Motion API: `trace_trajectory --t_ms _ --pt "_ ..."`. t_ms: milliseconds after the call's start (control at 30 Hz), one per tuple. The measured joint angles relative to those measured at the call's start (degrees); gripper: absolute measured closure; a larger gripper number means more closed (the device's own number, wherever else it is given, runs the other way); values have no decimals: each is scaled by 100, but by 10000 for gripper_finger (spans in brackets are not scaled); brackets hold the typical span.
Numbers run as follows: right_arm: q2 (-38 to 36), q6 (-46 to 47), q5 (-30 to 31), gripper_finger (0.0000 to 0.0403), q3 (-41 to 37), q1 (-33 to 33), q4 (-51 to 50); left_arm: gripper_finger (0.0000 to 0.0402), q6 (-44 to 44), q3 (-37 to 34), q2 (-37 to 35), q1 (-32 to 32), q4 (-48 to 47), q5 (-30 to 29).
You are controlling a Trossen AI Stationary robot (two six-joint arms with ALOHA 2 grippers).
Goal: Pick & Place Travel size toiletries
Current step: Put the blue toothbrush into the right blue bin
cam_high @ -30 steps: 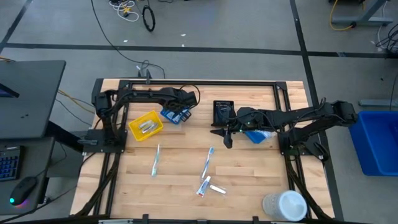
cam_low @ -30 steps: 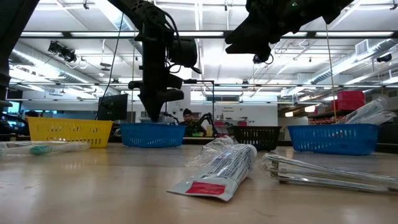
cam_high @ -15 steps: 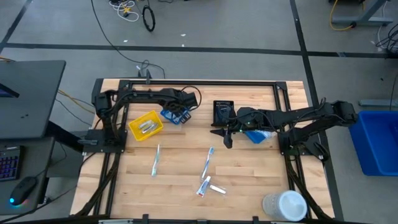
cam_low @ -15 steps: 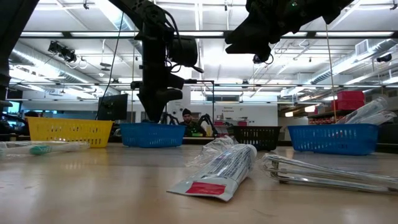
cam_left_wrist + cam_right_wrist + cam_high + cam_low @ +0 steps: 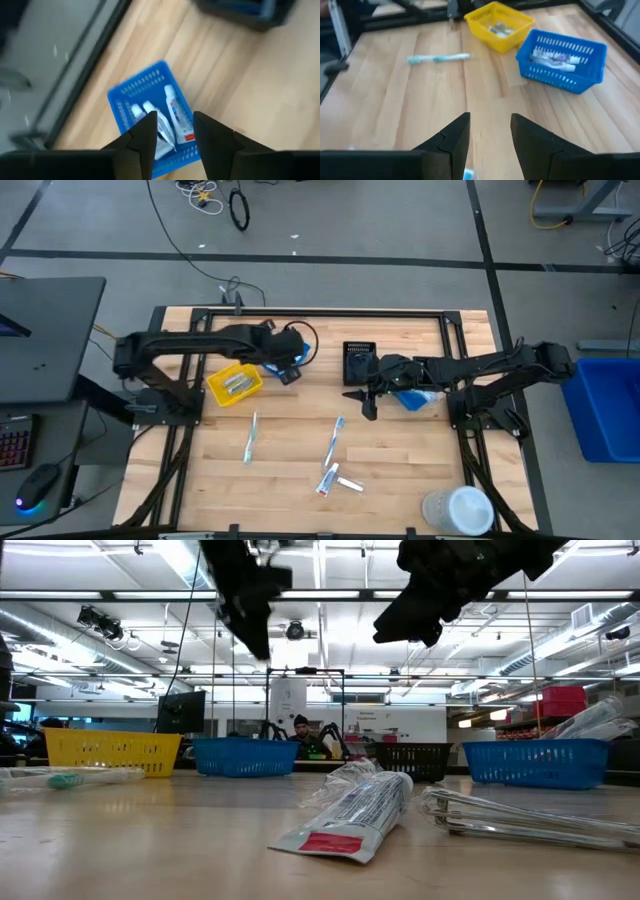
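My left gripper (image 5: 175, 132) hangs open and empty above the small blue bin (image 5: 150, 115), where several toothpaste tubes (image 5: 177, 112) lie. In the high view this gripper (image 5: 289, 371) is over that bin (image 5: 272, 367), beside the yellow bin (image 5: 235, 382). My right gripper (image 5: 368, 402) hovers open near the table's middle, clear of the wood (image 5: 487, 130). Two toothbrushes (image 5: 250, 437) (image 5: 334, 442), one tube and one clear-wrapped packet lie flat on the table nearer the front.
A black bin (image 5: 359, 360) stands at the far middle and a second blue bin (image 5: 415, 397) sits under the right arm. A large white round container (image 5: 458, 510) is at the near right corner. The yellow bin (image 5: 500, 25) holds several small items.
My left gripper has risen out of the small blue bin to well above it, and its arm has drawn back toward the table's left edge. The bin and its tubes have stayed in place.
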Motion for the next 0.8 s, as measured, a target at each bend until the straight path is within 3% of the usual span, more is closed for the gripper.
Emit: trace_trajectory --t_ms 100,267,500,700,800 --pt "22 -213 -328 252 0 -1 -16 278 514 -146 -436 -263 193 11" --pt "188 -882 -1027 246 4 92 244 292 494 -968 -1026 -669 1152 450" --pt "906 -1316 -1666 234 11 404 1310 298 100 -2885 -1357 -1107 3884 1667" --pt "1767 -1357 -1757 212 6 607 1624 299 -184 -3912 -1353 -1243 5782 1903" --pt "2198 -1512 -1676 195 24 605 1492 299 -194 -4137 -1351 -1228 6138 1865"
